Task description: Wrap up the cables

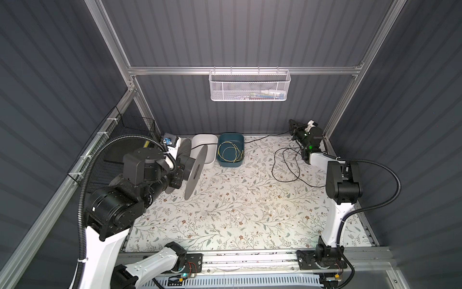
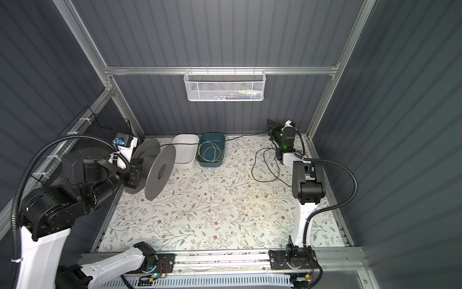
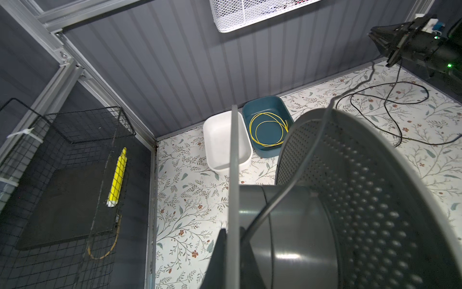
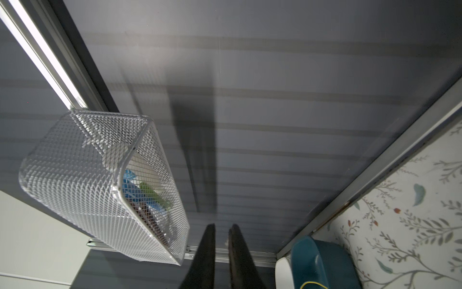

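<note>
A grey spool [image 1: 196, 172] [image 2: 160, 172] [image 3: 350, 200] is held off the table at the left. My left gripper [image 1: 181, 172] [image 3: 233, 230] is shut on the thin edge of one flange. The black cable [image 1: 285, 162] [image 2: 265, 162] [image 3: 390, 100] runs from the spool's hub over both bins up to my right gripper [image 1: 292, 125] [image 2: 271, 123] [image 3: 372, 35] [image 4: 222, 226], which is raised by the back wall. Its fingers stand almost together; the cable between them is hidden in the right wrist view. Slack loops lie on the table below it. A yellow cable [image 1: 231, 152] [image 3: 268, 130] is coiled in the blue bin.
A white bin [image 1: 203, 138] and a blue bin [image 1: 230, 164] stand side by side at the back. A white mesh basket [image 1: 250, 86] hangs on the back wall. A black wire basket [image 1: 130, 130] is fixed at the left rail.
</note>
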Controlling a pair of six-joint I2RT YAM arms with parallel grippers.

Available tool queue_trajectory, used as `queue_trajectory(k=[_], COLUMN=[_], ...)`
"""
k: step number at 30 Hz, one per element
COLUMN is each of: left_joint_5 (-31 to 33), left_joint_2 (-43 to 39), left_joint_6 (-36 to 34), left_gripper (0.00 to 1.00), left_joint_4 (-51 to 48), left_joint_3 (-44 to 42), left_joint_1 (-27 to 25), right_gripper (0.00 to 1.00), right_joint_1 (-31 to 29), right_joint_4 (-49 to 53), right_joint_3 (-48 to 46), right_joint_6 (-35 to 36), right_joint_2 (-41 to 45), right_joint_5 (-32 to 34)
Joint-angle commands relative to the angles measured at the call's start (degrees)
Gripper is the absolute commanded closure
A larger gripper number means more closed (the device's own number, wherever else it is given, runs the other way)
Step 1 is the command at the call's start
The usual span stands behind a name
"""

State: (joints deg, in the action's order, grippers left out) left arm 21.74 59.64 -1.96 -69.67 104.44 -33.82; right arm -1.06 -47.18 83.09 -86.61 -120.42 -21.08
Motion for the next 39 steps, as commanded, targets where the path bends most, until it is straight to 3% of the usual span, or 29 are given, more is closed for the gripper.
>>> queue_trajectory(k=[1, 10, 13, 20, 27, 34, 39], left_joint_5=[-5.9, -21.5, -22.1, -15.5, -4.9, 13.2, 22.8], left_joint_2=[1.9, 8.0, 8.9, 13.5, 18.7, 24.9, 29.2], left_joint_6=[0.2, -0.7, 1.2, 10.8, 14.5, 11.7, 5.7], left_gripper=[1.00, 1.00, 1.00, 1.00, 1.00, 1.00, 1.00], left_joint_4=[2.7, 3.9, 7.3, 24.5, 39.0, 45.8, 47.9], left_joint_3=[4.2, 10.1, 9.6, 6.9, 2.9, -1.9, -4.0], left_joint_1=[-0.1, -0.2, -0.2, -0.1, -0.1, -0.5, -2.3], right_gripper=[0.93, 1.00, 1.00, 1.00, 1.00, 1.00, 1.00], right_joint_1=[-1.5, -4.1, -5.2, -13.5, -22.0, -28.7, -29.4], right_joint_4=[8.2, 15.7, 15.0, 9.6, 6.8, 12.2, 18.5], right_joint_3=[3.7, 1.1, -3.3, -20.3, -32.7, -38.6, -37.3], right_joint_6=[7.4, 14.9, 16.3, 19.9, 21.5, 25.8, 28.3], right_joint_2=[-1.2, -3.2, -2.5, 6.5, 17.8, 33.0, 42.7], right_joint_5=[-2.1, -0.5, -1.5, 1.2, 6.4, 8.1, 8.5])
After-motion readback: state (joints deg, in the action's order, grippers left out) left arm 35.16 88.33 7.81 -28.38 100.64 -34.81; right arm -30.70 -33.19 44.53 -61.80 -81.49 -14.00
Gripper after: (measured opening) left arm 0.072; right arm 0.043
